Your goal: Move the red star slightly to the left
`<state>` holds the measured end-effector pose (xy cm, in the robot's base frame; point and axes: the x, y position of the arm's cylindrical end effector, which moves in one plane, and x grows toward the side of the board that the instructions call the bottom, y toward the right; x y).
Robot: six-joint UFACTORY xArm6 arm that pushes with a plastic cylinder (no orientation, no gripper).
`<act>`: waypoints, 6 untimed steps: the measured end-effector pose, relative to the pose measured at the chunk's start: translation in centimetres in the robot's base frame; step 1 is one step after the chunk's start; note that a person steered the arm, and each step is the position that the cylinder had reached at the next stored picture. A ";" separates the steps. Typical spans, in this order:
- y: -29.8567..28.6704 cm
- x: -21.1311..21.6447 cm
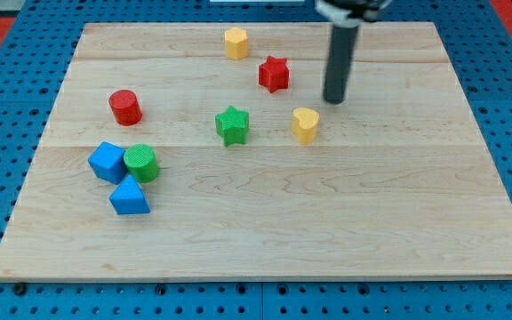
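The one camera looks down at a wooden bench [265, 240] that sits on a blue floor full of little holes.

The arm's dark rod comes down from the view's top. My tip [333, 100] rests on the wood near the top of the bench, to the right of the middle. The arm has no pincer at all, only this rod, so nothing is open, shut or holding.

The red star [274, 74] is just to the left of my tip. There is a small gap of bare wood between them, so they do not touch. The star stands flat on the bench.

A yellow block with six sides [236, 43] is up and to the left of the red star, close to the top edge. A yellow heart [305, 125] is just below my tip, a little to its left. A green star [232, 124] is left of the heart and below the red star.

Farther left, a red round block [125, 107] stands alone. Below it, three blocks huddle together: a blue block with flat sides [108, 161], a green round block [141, 164] pressed against its right side, and a blue triangle [130, 196] just under them both.
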<state>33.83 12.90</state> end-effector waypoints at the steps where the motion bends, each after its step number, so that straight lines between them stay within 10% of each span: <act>1: -5.1 -3.8; 3: -14.9 -1.3; 6: -12.7 9.1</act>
